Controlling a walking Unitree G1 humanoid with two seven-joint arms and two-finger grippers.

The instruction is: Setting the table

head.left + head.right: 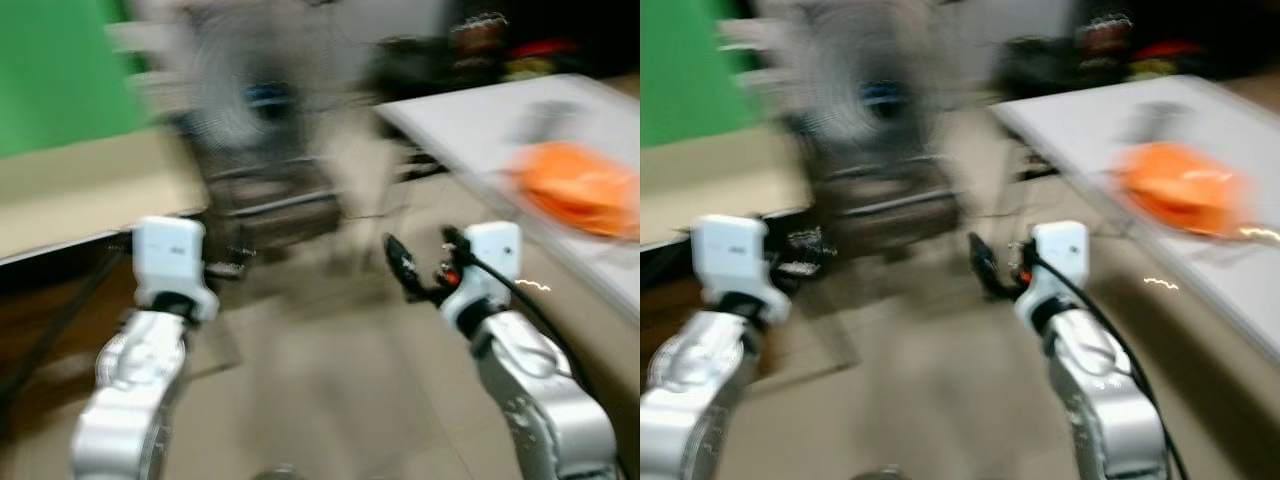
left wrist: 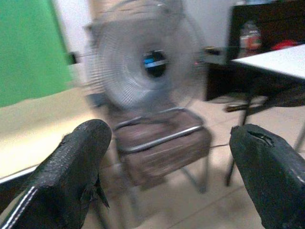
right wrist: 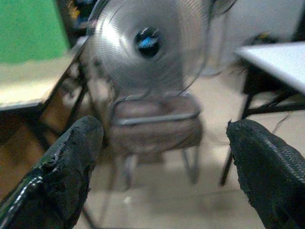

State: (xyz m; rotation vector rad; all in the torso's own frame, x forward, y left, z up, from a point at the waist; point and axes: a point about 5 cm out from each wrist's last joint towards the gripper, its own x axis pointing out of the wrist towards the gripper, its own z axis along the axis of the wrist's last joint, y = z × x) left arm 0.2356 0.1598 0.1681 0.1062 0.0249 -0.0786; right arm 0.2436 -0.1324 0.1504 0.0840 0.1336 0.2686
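Grippers are leading the frame, both raised in front of the robot's silver arms above a pale tiled floor. Left gripper is showing its two black fingers standing wide apart with nothing between them, and right gripper is likewise spreading its fingers wide and holding nothing. Heavy motion blur is smearing both head views. Just beyond the grippers, a brown padded chair on a metal frame is sitting on the floor, and a large round wire-caged fan is standing on it, its dark hub facing the cameras. To the robot's left, a tan tabletop is running along the side, with a bright green screen rising behind it. To the robot's right, a white table on dark legs is stretching away, and an orange item, too blurred to make out but possibly a stack of dishes or cloth, is resting on it near its front edge, well apart from both grippers. Farther back, a dark cabinet is carrying a few blurred items against the rear wall.
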